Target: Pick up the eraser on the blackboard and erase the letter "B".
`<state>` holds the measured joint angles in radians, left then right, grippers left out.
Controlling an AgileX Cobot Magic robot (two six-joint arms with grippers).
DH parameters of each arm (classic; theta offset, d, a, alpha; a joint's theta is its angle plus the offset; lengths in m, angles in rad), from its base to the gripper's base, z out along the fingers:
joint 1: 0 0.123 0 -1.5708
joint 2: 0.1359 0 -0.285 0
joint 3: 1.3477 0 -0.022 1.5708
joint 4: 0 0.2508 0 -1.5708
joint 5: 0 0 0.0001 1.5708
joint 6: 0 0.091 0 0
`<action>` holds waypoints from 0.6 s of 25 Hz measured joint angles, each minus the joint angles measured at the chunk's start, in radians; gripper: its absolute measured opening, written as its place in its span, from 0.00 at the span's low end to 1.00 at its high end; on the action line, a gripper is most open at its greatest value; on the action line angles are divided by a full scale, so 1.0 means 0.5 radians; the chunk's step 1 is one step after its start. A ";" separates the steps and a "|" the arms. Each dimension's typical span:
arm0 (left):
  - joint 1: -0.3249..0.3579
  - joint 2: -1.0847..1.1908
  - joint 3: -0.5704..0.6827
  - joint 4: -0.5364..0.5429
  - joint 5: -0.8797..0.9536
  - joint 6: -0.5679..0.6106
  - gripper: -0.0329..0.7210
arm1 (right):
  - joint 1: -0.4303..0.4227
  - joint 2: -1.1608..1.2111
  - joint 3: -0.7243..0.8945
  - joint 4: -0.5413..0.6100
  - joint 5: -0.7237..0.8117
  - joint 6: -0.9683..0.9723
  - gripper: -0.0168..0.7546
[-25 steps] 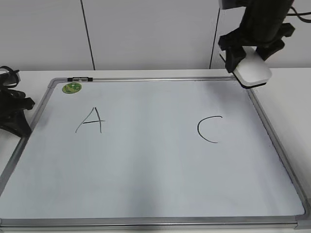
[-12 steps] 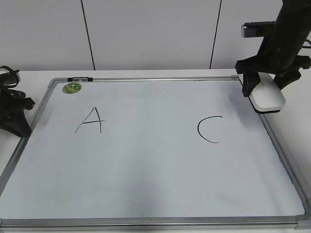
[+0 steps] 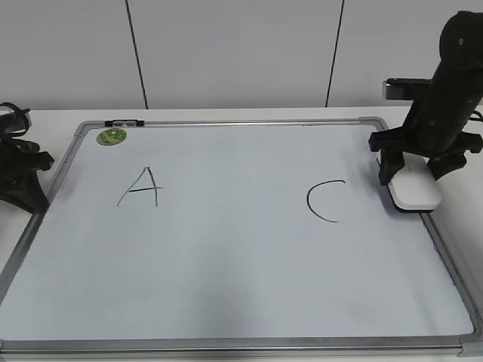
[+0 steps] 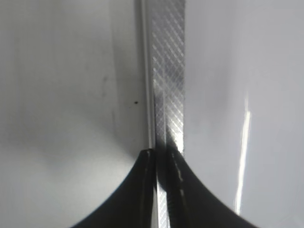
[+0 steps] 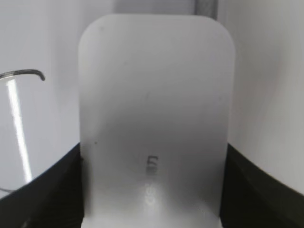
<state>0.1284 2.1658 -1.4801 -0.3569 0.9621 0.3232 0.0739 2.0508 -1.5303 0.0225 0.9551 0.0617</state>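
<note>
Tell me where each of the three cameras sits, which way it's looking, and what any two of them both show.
Exterior view: in front of the table, slanting down at the whiteboard; right gripper on the eraser, left gripper at the left edge.
Left wrist view: above the board's metal frame, looking down; shut dark fingers at the bottom.
Right wrist view: looking down onto the eraser, dark fingers either side.
Shared: exterior and right wrist views both show the eraser and the letter C.
</note>
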 joint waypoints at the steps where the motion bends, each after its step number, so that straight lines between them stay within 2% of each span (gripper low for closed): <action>1: 0.000 0.000 0.000 0.000 0.000 0.000 0.09 | -0.008 0.018 0.005 0.000 -0.019 0.000 0.71; 15: 0.000 0.000 0.000 0.000 0.004 0.000 0.09 | -0.023 0.127 0.010 0.054 -0.115 -0.070 0.71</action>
<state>0.1284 2.1658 -1.4801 -0.3569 0.9643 0.3232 0.0626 2.1140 -1.5254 0.0496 0.8977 0.0266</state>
